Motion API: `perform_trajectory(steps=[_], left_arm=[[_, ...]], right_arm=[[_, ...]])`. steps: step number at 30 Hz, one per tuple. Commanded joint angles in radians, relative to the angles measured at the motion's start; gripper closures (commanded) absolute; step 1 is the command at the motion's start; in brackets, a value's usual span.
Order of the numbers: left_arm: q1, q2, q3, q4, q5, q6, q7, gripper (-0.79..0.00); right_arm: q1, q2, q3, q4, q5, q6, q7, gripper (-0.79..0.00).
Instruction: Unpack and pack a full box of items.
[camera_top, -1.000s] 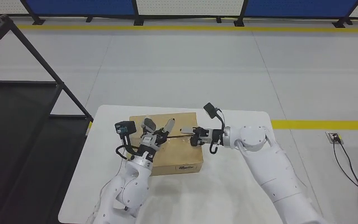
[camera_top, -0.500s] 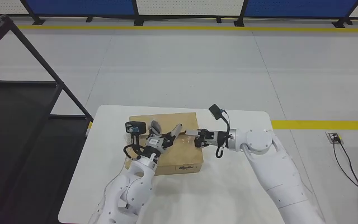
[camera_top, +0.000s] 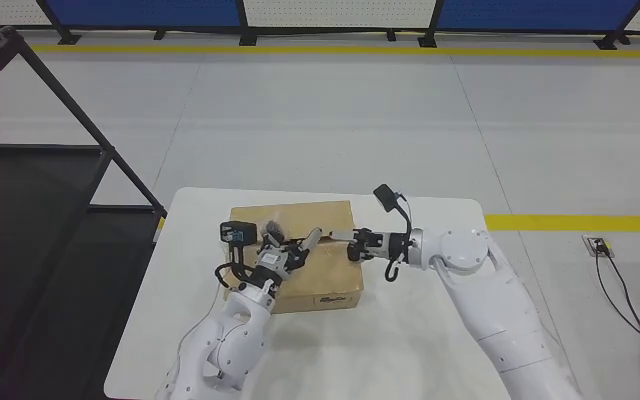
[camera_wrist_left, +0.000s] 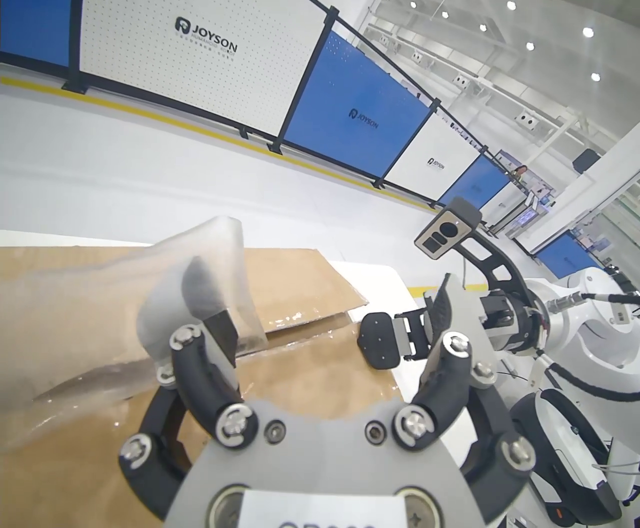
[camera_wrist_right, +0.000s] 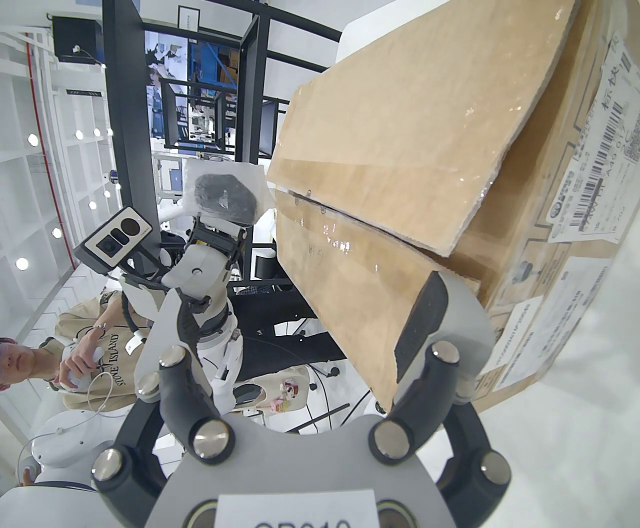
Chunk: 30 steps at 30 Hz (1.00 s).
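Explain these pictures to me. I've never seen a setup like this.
This is a two-armed robot at a white table. One picture looks down from above its arms; the other two come from a camera on each wrist, showing that arm's gripper close up. A cardboard box lies on the table, top flaps almost shut. The left gripper is open, a clear plastic bag draped over one finger. The right gripper, also open, sits at the box's top edge, holding nothing.

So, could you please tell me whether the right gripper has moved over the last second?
Yes. Seen from above, the right gripper has slid slightly outward, toward the picture's right-hand edge of the box.
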Motion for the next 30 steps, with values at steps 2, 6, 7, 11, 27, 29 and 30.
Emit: perform_trajectory(steps=[2, 6, 7, 11, 27, 29, 30], left_arm=[[0.021, 0.003, -0.015, -0.012, -0.007, -0.003, -0.029, -0.785], [0.040, 0.008, -0.033, -0.024, -0.008, -0.006, -0.086, -0.785], [0.042, 0.008, -0.034, -0.023, -0.010, -0.004, -0.099, -0.785], [0.043, 0.008, -0.039, -0.026, -0.028, -0.002, -0.137, -0.785], [0.188, 0.018, -0.156, -0.198, -0.148, -0.041, -0.036, -0.785], [0.221, 0.018, -0.210, -0.217, -0.208, -0.029, 0.017, -0.785], [0.234, 0.018, -0.232, -0.224, -0.234, -0.027, 0.036, -0.785]], right_arm=[[0.003, 0.000, -0.008, -0.005, 0.003, 0.007, -0.002, -0.785], [0.007, 0.001, -0.016, -0.011, 0.006, 0.010, -0.006, -0.785], [0.010, 0.001, -0.019, -0.012, 0.008, 0.012, -0.006, -0.785], [0.014, 0.001, -0.026, -0.011, 0.012, 0.012, -0.010, -0.785], [0.006, 0.007, -0.040, -0.053, 0.021, -0.044, -0.046, -0.785], [0.003, 0.009, -0.041, -0.069, 0.010, -0.063, -0.053, -0.785], [0.000, 0.009, -0.042, -0.077, 0.007, -0.070, -0.057, -0.785]])
